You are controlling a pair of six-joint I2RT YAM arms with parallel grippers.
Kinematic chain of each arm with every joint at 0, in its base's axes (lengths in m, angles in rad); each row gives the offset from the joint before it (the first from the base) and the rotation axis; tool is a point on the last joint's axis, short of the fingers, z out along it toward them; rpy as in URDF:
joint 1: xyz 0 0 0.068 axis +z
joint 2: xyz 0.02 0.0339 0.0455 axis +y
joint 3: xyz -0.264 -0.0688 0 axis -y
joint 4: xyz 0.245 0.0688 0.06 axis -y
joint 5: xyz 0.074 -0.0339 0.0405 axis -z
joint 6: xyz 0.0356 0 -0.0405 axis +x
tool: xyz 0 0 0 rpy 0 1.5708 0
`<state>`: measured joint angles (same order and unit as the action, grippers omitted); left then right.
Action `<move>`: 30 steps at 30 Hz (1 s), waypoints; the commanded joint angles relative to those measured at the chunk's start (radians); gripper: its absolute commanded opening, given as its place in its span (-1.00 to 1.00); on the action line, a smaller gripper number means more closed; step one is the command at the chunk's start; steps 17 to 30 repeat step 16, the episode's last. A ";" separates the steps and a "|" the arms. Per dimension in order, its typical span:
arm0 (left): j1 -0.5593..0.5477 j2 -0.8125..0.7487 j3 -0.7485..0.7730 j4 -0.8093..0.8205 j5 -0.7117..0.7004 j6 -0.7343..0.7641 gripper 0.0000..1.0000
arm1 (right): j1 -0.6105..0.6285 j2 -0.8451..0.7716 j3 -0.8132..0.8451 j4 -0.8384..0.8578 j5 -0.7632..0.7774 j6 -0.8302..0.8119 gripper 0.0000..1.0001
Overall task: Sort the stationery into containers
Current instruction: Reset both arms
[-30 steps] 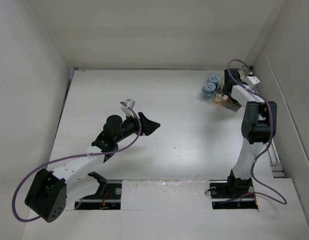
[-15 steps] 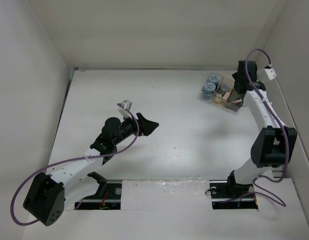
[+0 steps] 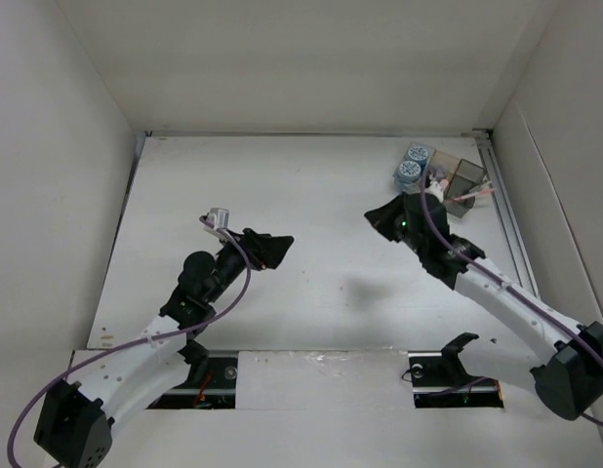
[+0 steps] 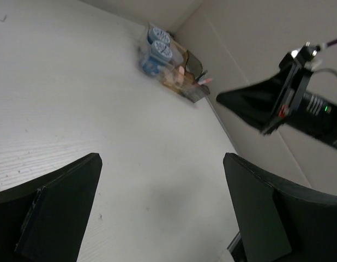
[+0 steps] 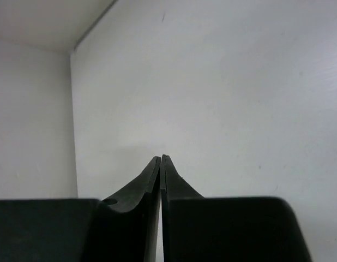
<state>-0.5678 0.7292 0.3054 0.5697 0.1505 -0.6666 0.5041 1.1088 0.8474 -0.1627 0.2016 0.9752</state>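
Seen from above, a white table (image 3: pixel 321 195) sits inside a box of plain white walls (image 3: pixel 282 58). At lower left, the left arm (image 3: pixel 136 351) reaches up and to the right, ending in the left gripper (image 3: pixel 277 251), which hangs over the middle-left of the table and holds nothing. In the left wrist view its two black fingers (image 4: pixel 54 213) stand wide apart, with only bare tabletop between them. Right of centre, the right arm (image 3: pixel 506 302) stretches from the lower right corner toward the middle, and the right gripper (image 3: pixel 378 218) points leftward, well apart from the left one. In the right wrist view its fingertips (image 5: pixel 160 164) are pressed together with nothing caught between them. In the far right corner of the table stands the block of bins (image 3: pixel 456 185), some clear, some tan, some dark grey. At its left end are the far blue roll (image 3: pixel 418 154) and, just in front of it, the near blue roll (image 3: pixel 408 174), both upright with white-dotted tops and each apparently inside a clear bin. Further right, a pink-red stick (image 3: pixel 474 198) leans out of a darker bin, tilted toward the right wall. A pale item sits in one middle bin, too small to identify.
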 commanded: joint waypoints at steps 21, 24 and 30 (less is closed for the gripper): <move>-0.001 -0.108 -0.017 -0.089 -0.091 -0.016 0.99 | 0.333 -0.070 -0.176 0.008 0.139 0.088 0.47; -0.001 -0.108 -0.017 -0.089 -0.091 -0.016 0.99 | 0.333 -0.070 -0.176 0.008 0.139 0.088 0.47; -0.001 -0.108 -0.017 -0.089 -0.091 -0.016 0.99 | 0.333 -0.070 -0.176 0.008 0.139 0.088 0.47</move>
